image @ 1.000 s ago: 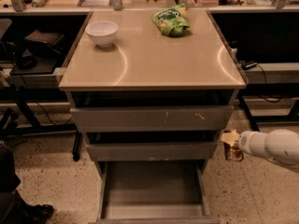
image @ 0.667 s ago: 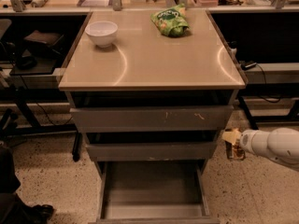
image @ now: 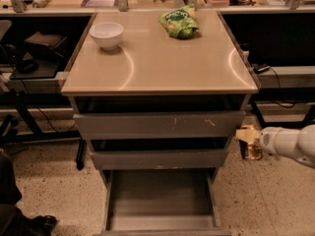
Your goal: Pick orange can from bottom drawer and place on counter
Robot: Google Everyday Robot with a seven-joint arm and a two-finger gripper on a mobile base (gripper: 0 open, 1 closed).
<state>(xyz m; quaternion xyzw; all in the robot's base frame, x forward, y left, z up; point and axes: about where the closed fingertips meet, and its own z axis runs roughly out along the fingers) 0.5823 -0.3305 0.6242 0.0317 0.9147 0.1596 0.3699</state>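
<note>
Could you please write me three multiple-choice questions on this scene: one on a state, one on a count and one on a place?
1. How is the bottom drawer?
A. shut
B. pulled open
C. taken out

2. How many things stand on the counter?
A. one
B. two
C. four

3. Where is the orange can?
A. in the bottom drawer
B. on the counter
C. in the gripper

Answers:
1 B, its grey inside shows.
2 B, only the white bowl and the green bag stand there.
3 C, the gripper holds the can in the air at the right.
</note>
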